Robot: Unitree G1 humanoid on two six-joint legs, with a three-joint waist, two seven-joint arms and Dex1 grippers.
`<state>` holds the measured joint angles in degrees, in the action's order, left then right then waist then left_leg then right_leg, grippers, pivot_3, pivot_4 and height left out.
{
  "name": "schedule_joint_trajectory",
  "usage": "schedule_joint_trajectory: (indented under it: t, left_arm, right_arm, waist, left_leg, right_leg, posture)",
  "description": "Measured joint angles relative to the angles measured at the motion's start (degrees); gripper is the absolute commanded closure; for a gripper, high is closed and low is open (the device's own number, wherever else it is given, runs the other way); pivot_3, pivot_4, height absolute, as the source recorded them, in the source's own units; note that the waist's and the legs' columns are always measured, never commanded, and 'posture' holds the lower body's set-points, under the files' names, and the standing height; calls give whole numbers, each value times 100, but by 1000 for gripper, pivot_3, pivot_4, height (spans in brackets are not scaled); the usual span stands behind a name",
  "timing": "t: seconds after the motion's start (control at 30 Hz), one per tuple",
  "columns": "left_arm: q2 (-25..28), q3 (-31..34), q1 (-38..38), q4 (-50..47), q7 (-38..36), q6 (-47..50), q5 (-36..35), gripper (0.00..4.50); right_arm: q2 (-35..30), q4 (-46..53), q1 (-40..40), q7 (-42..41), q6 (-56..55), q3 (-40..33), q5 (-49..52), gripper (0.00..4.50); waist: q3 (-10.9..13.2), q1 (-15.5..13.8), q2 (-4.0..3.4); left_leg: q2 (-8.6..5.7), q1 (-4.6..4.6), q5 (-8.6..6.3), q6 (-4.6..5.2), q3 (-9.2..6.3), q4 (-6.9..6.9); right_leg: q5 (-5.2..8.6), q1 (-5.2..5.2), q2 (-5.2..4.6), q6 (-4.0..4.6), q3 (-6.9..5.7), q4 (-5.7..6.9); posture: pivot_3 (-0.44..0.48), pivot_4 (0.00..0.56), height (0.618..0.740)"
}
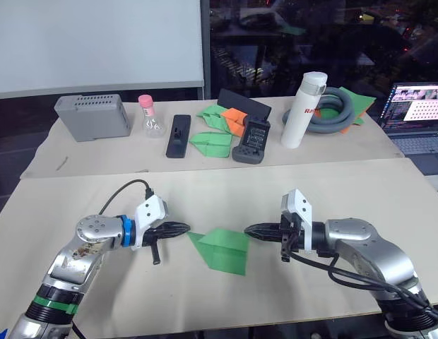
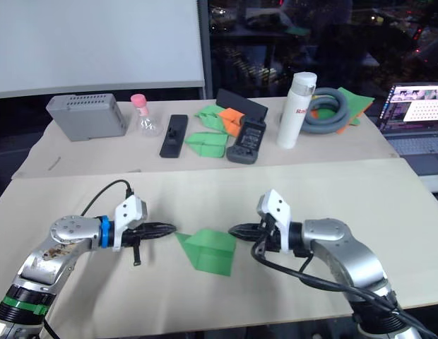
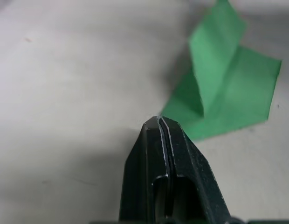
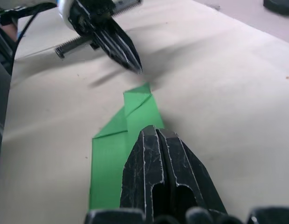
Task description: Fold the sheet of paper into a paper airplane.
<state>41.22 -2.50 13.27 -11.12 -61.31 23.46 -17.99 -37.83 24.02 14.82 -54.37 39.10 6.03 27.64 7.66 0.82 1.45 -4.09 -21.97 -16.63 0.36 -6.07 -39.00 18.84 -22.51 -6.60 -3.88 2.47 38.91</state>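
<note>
Here, your left gripper [image 1: 185,228] and right gripper [image 1: 249,230] are both clenched on nothing, tips facing each other. Between them, the sheet of paper [image 1: 222,248], partly folded, lies on the near table [image 1: 226,194], just beside each tip.

**Open room on the near table, clutter on the far one**

On the near table [image 1: 205,198] we see bare surface on all sides of the sheet of paper [image 1: 222,248], up to every edge. The far table [image 1: 134,152] is crowded: grey box [image 1: 92,116], small bottle [image 1: 151,116], white flask [image 1: 304,109], grey hose [image 1: 339,109], folded papers [image 1: 213,141].
</note>
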Motion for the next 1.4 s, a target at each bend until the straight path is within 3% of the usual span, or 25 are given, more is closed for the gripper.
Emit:
schedule_joint_trajectory:
  t: [0.17,0.2,0.23,0.47,0.57,0.8,1.0,1.17,1.27,1.4]
  left_arm:
    - [202,429,-27,-484,121,619,-463,2397]
    - [212,510,-95,-579,180,688,-491,2002]
    - [243,569,-175,-639,224,730,-509,1734]
    - [353,634,-486,-841,343,806,-619,1734]
    - [332,622,-494,-861,448,805,-663,1734]
    - [322,575,-490,-855,544,782,-667,1734]
    - [322,568,-485,-825,564,767,-668,1734]
    - [322,539,-485,-809,569,740,-656,1734]
    - [322,517,-484,-785,565,679,-642,1734]
    - [323,461,-474,-637,549,637,-564,1734]
  right_arm:
    - [-201,-3,-163,11,-265,25,-220,2270]
    - [-326,-37,-232,7,-811,141,-610,1891]
    - [-436,-138,-281,14,-1449,270,-1047,1885]
    - [-547,-1368,-368,557,-5197,548,-3095,1885]
    - [-632,-2135,-145,1520,-7148,709,-4519,1885]
    - [-380,-2660,46,2973,-8894,791,-6009,1885]
    - [-324,-2661,130,3420,-9240,806,-6385,1885]
    - [-438,-2893,-25,2974,-8776,940,-5997,1885]
    - [-513,-3107,-221,2266,-7651,693,-4716,1885]
    - [-365,-2391,-587,1196,-4107,16,-1671,1885]
  waist:
    - [1,-2,1]
    - [2,-1,0]
    - [2,-1,0]
    - [2,2,0]
    - [2,1,-1]
    - [2,26,-1]
    - [2,23,-1]
    - [3,24,-1]
    - [3,12,-1]
    - [6,12,-6]
  left_leg:
    - [0,-1,0,0,0,0]
    - [-2,-2,0,0,1,0]
    - [-3,-1,0,-1,1,0]
    - [-2,2,6,-10,4,0]
    - [-3,2,9,-15,7,1]
    - [0,1,11,-20,8,2]
    - [0,2,11,-20,8,2]
    - [0,6,11,-19,8,1]
    - [3,14,10,-17,6,1]
    - [8,10,9,-14,4,1]
  right_leg:
    - [0,-3,0,0,0,0]
    - [0,-5,-1,0,0,1]
    - [0,-5,-1,0,-1,1]
    - [0,-5,1,0,-1,2]
    - [0,-11,2,0,-1,6]
    - [0,-12,7,0,1,9]
    - [0,-8,8,0,0,8]
    - [0,2,8,1,1,4]
    - [1,19,8,1,1,-5]
    - [0,26,10,3,6,-5]
  posture:
    - [0,150,740]
    - [0,150,740]
    - [0,150,740]
    - [0,150,740]
    - [0,150,740]
    - [0,150,740]
    - [0,150,740]
    - [0,150,740]
    - [0,150,740]
    - [0,150,740]
